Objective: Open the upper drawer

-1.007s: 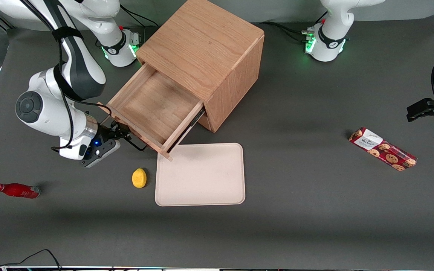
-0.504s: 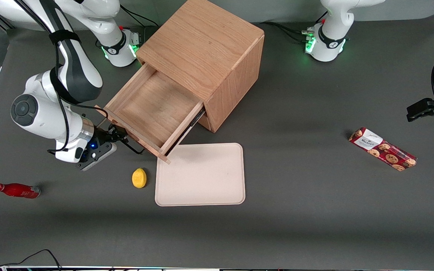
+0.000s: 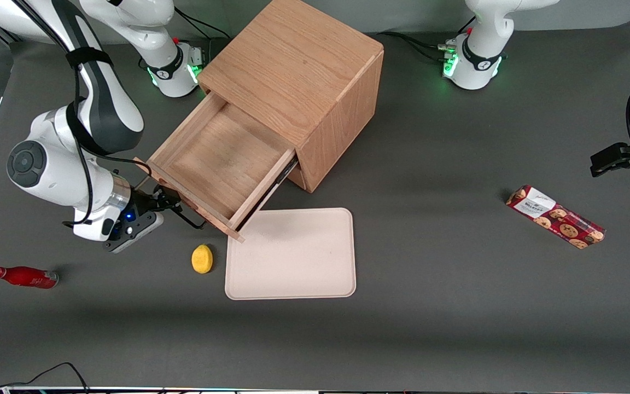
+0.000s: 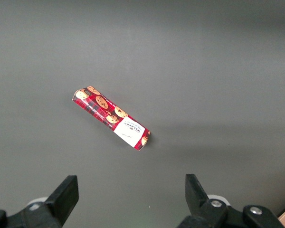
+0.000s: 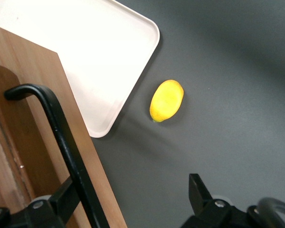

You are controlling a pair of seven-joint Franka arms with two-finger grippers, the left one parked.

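Note:
The cube-shaped wooden cabinet [image 3: 293, 60] stands at the back of the table. Its upper drawer [image 3: 216, 158] is pulled well out and shows plain empty wood inside. The thin black bar handle [image 3: 189, 219] is on the drawer front, which faces the working arm's end of the table. My gripper [image 3: 164, 205] is at that handle, in front of the drawer. In the right wrist view the gripper [image 5: 130, 190] is open, the handle [image 5: 61, 137] crosses over one finger [image 5: 57, 202], and the other finger [image 5: 197, 187] stands apart over bare table. The drawer front [image 5: 33, 95] shows beside the handle. The lower drawer is hidden beneath.
A yellow lemon [image 3: 202, 258] lies nearer the camera than the gripper, beside a beige tray [image 3: 291, 253]; both show in the right wrist view, lemon [image 5: 166, 100] and tray [image 5: 85, 47]. A red bottle [image 3: 24, 277] lies toward the working arm's end. A cookie box [image 3: 554, 216] lies toward the parked arm's end.
The gripper has moved away from the cabinet with the handle, and the upper drawer has slid farther out.

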